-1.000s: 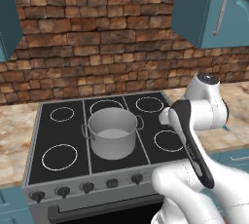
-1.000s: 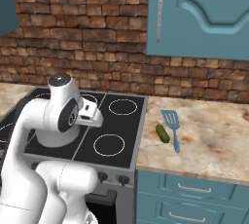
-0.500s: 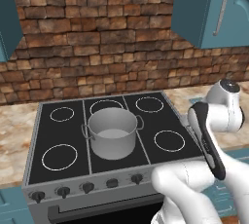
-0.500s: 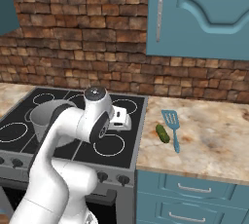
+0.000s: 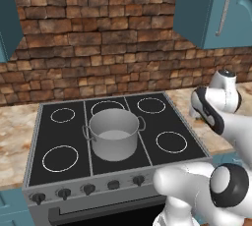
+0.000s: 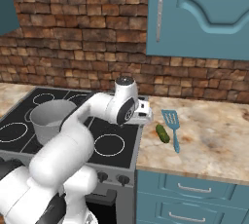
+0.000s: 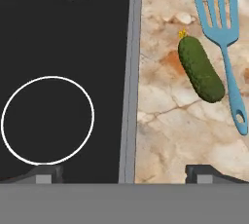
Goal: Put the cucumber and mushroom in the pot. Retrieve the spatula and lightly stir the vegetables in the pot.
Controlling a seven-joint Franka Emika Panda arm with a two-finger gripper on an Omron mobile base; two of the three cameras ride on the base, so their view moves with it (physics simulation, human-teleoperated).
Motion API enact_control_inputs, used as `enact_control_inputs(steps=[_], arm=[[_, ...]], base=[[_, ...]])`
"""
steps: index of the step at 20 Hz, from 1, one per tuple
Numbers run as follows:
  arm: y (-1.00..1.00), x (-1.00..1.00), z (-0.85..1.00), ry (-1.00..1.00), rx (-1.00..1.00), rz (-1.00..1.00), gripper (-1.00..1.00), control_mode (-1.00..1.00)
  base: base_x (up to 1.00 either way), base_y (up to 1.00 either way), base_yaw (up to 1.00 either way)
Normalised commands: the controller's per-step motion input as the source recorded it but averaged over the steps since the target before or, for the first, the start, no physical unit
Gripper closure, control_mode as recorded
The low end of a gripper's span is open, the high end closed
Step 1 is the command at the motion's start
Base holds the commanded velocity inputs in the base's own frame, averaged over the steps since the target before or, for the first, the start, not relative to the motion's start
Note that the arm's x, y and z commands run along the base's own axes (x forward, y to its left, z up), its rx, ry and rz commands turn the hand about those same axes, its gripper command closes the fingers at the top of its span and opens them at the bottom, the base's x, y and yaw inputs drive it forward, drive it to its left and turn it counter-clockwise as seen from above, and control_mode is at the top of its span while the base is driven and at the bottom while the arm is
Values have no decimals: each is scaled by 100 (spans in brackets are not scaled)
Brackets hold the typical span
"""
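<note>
- The gripper (image 7: pixel 124 172) hangs over the right edge of the stove (image 6: pixel 109 145), looking down on the seam where black glass meets the marble counter (image 6: pixel 214 142).
- The jaws stand wide apart with nothing between them; both dark tips peek up at the bottom of the hand view.
- The cucumber (image 7: pixel 200 68) lies flat on the counter, just right of the stove edge, with its yellow-tipped end pointing away from the hand.
- Right beside it, on its far-from-stove side, rests the spatula (image 7: pixel 221 33), slotted head up the frame and its handle running alongside the cucumber, very close if not touching.
- The pot (image 5: pixel 114 132) sits in the middle of the stove, well to the left, and looks empty from here.
- I can't spot the mushroom from any angle.
- My read: this is the opening step, the reach for the cucumber, with nothing in the pot yet.
- Next move calls for sliding the hand right until the cucumber sits between the tips, turning the wrist so the jaws close across its short width, then descending.
- The catch: that spatula handle is tight against it, so one finger could nudge or trap it.
</note>
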Motion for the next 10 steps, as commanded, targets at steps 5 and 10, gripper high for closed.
enact_control_inputs(steps=[5, 10], arm=[[-48, 46, -32, 11, -4, 11, -100, -100], [-43, 42, -42, 7, -8, 20, -100, -100]], base=[[0, 0, 0], [0, 0, 0]])
